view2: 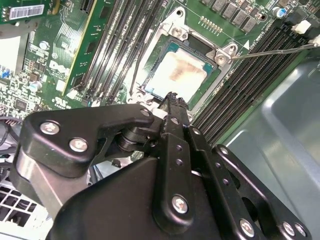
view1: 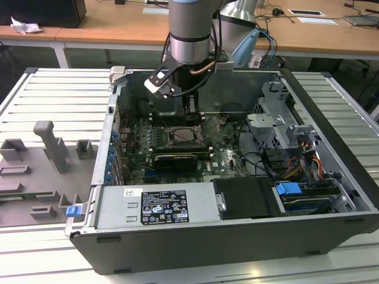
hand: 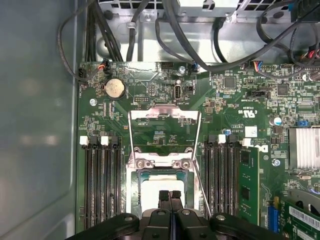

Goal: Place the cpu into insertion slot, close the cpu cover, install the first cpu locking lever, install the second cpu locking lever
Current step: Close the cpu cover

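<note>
cpu (view2: 176, 74) seated flat in insertion slot (view2: 224, 54), directly beneath tips of gripper (hand: 170, 194). Gripper fingers pressed together, holding nothing. cpu cover (hand: 164, 114) lies open beyond tips. Likely light, rigid, fragile; grasp by edges only.

The cpu (view2: 176, 74) is showing a dull, pale metal top (smeared with a brownish film). The rim of the insertion slot (view2: 223, 54) is gleaming as bare metal. The gripper (view2: 171, 96) is looking matt black.
</note>
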`<state>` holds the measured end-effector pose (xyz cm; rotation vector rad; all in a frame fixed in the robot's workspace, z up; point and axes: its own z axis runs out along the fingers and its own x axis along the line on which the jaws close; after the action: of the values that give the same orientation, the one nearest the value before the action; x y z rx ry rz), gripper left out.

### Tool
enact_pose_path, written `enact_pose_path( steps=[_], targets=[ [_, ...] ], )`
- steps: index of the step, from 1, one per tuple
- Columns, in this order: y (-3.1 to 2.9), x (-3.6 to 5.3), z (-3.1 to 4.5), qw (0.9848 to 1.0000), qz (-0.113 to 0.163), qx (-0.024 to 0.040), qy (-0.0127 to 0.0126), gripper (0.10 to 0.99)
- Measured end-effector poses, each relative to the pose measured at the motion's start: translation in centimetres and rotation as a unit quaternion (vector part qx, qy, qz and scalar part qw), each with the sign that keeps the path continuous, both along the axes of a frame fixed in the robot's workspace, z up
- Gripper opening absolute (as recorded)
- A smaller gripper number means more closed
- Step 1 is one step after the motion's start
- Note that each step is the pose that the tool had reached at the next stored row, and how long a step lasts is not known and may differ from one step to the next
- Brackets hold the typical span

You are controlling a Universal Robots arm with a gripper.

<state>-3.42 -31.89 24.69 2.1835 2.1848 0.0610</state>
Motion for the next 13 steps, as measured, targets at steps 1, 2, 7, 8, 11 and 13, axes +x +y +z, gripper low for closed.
enact_pose_path(
  steps=[1,2,7,8,11,13],
  targets=[
    [0.00,0.00,0.07,1.0000,0.000,-0.0005,0.0000,0.106],
    [0.00,0.00,0.13,1.0000,0.000,-0.0009,0.0000,0.106],
    [0.00,0.08,0.45,1.0000,0.000,-0.0049,0.0000,0.106],
    [0.00,0.17,0.45,1.0000,0.000,-0.0053,0.0000,0.106],
    [0.00,0.51,0.45,1.0000,0.000,-0.0059,0.0000,0.106],
    [0.00,0.56,0.50,1.0000,0.000,-0.0065,0.0001,0.106]
  ],
)
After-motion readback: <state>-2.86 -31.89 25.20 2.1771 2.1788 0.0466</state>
